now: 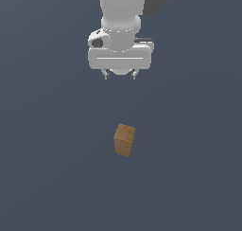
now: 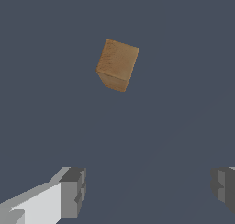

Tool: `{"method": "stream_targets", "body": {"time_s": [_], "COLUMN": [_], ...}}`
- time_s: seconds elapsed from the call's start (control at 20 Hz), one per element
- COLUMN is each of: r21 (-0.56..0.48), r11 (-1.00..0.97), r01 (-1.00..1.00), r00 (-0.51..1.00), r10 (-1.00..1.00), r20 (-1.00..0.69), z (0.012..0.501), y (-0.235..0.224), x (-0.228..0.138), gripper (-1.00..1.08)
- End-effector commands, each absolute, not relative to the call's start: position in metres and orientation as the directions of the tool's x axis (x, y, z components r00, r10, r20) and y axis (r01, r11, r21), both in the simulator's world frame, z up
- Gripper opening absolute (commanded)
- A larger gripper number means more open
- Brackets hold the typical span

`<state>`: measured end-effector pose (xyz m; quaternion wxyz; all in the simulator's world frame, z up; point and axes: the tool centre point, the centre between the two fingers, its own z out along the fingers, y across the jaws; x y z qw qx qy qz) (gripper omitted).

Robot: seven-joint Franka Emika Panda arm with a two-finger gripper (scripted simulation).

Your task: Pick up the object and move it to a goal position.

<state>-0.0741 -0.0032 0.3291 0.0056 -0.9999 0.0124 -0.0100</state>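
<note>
one small wooden block is all the task has to offer, and it rests on the flat grey floor, clear of everything. taking the block as landmark in the exterior view: to its left only bare floor, above it and a touch left the gripper, well apart from it, its short fingertips spread and holding nothing; to its right more floor.

it looks rigid and light — a plain wood-grained box, taller than wide, unlikely to crush or flex. its faces look smooth, so a grip on two opposite side walls, low enough to sit below the lighter top face, seems the safest hold; it is narrower than the gap between the fingers. it stands turned at an angle, so the wrist may need to rotate to meet flat faces rather than corners.

the wrist view adds what the exterior cannot: the block's top face nearly straight on, its skew plain — and both fingers framing open ground, the block beyond them.
</note>
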Motion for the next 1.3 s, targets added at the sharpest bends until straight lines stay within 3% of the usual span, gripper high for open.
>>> {"method": "stream_targets", "body": {"time_s": [0.0, 0.7, 1.25], "r21": [-0.011, -0.01, -0.011], "r11": [-1.0, -0.999, -0.999], "r01": [-0.025, 0.051, -0.033], "r00": [0.999, 0.999, 0.999], "r10": [-0.025, 0.051, -0.033], "r20": [0.02, -0.006, -0.006], "z": [0.329, 0.323, 0.302], "y": [-0.003, 0.027, 0.025], "x": [-0.074, -0.078, -0.041], "gripper": [1.0, 1.0, 1.0]}}
